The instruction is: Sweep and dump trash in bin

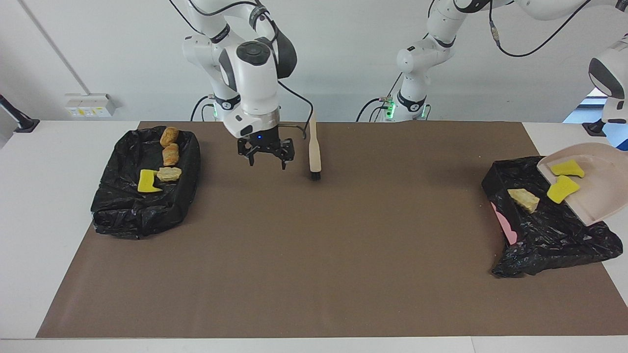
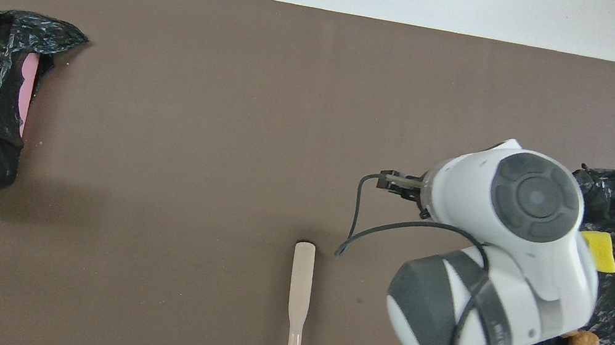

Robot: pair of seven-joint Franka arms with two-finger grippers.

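Two worries here: the black-bagged bin (image 1: 549, 235) at the left arm's end has a slumped liner, and the dustpan (image 1: 596, 198), pinched tight in the left claw (image 1: 620, 132), is tipped over its edge, not its middle, so trash could bounce off onto the worktop (image 1: 343, 245). The right claw (image 1: 265, 156) hovers wide and empty well apart from that bin, no help. One beige chunk (image 1: 523, 200) lies on the liner; one yellow sponge sits on the pan above and might stick, while another drops off its edge.
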